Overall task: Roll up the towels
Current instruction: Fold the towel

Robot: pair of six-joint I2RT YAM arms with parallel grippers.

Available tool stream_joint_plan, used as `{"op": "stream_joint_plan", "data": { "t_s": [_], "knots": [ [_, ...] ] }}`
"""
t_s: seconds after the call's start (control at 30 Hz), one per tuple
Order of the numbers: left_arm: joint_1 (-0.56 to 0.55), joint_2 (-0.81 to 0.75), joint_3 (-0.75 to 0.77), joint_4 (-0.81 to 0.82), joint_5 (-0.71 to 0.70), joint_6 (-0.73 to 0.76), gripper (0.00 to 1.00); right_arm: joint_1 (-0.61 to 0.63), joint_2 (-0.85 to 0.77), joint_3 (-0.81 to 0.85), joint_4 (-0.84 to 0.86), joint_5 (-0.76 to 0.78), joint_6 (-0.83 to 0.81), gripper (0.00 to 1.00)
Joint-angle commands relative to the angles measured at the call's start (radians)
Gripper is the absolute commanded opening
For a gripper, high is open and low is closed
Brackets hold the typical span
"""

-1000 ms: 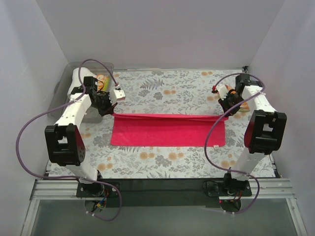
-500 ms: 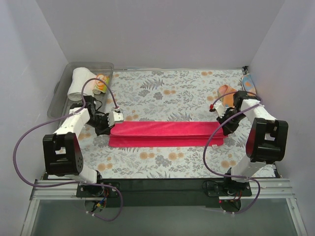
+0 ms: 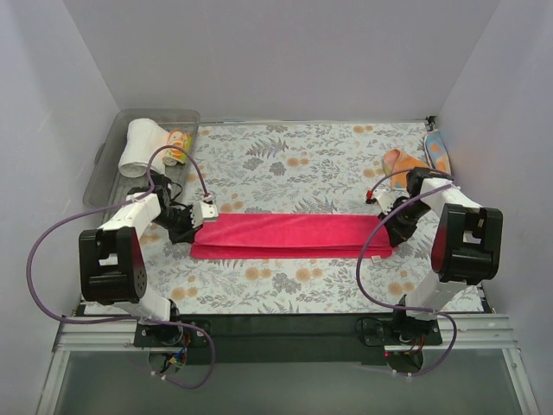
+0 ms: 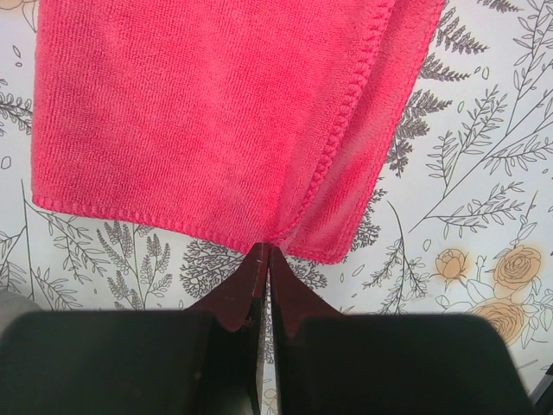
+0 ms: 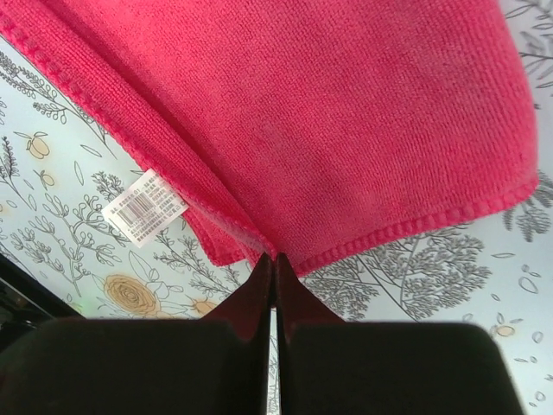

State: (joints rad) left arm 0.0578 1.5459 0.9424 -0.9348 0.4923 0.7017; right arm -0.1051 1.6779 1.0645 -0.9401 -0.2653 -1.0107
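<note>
L gripper (image 3: 188,232) & R gripper (image 3: 390,232) sit low over the table, one at each end of the magenta-red towel (image 3: 289,235). The towel lies as a long narrow strip, folded lengthwise, running L-R across the mid table, a bit nearer the near edge than the far one, on the floral table covering (image 3: 285,156).

L wrist view: L gripper (image 4: 263,252) has its jaws pinched tight, tips right at the towel (image 4: 199,112) hem, where the top layer's stitched edge runs down into the tips. Looks like a pinch on the short end.

R wrist view: R gripper (image 5: 275,258), same story, jaws squeezed together on the hem, w/ the folded layers of the towel (image 5: 346,112) meeting at the tips. White barcode tag (image 5: 144,207) lies flat on the covering, just beside the lower layer's edge.

Far L corner: clear bin (image 3: 108,169) holding a white rolled towel (image 3: 140,147) & an orange towel (image 3: 178,145) beside it. Far R edge: loose orange towel (image 3: 399,162) on the covering, and a patterned cloth (image 3: 437,149) near the R corner, colours hard to tell.
</note>
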Motion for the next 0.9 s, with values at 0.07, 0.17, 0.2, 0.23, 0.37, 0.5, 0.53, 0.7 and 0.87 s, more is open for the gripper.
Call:
{"op": "stream_joint_plan", "data": {
  "t_s": [0.07, 0.17, 0.2, 0.23, 0.37, 0.5, 0.53, 0.7, 0.87],
  "knots": [
    [0.007, -0.001, -0.014, 0.017, -0.020, 0.013, 0.00, 0.007, 0.002, -0.037, -0.025, -0.003, -0.060, 0.01],
    [0.007, 0.000, -0.027, 0.016, -0.026, 0.019, 0.00, 0.012, -0.001, -0.043, -0.025, -0.003, -0.060, 0.01],
    [0.005, -0.001, -0.030, 0.019, -0.026, 0.021, 0.00, 0.013, -0.001, -0.044, -0.023, -0.003, -0.060, 0.01],
    [0.005, 0.000, -0.033, 0.022, -0.031, 0.021, 0.00, 0.015, -0.006, -0.046, -0.025, -0.005, -0.060, 0.01],
    [0.007, 0.000, -0.031, 0.030, -0.028, 0.004, 0.00, 0.016, -0.018, -0.046, -0.028, -0.003, -0.063, 0.01],
    [0.007, 0.008, -0.021, 0.030, -0.027, 0.001, 0.00, 0.016, -0.024, -0.028, -0.052, -0.011, -0.063, 0.02],
    [0.005, 0.010, -0.021, 0.022, -0.026, 0.004, 0.00, 0.016, -0.023, -0.021, -0.060, -0.014, -0.071, 0.05],
    [0.007, -0.007, -0.021, -0.016, -0.017, 0.047, 0.00, 0.016, -0.053, -0.040, -0.074, -0.005, -0.101, 0.02],
    [0.005, -0.047, 0.016, -0.059, -0.003, 0.061, 0.00, 0.016, -0.063, -0.034, -0.075, 0.001, -0.095, 0.01]
  ]
}}
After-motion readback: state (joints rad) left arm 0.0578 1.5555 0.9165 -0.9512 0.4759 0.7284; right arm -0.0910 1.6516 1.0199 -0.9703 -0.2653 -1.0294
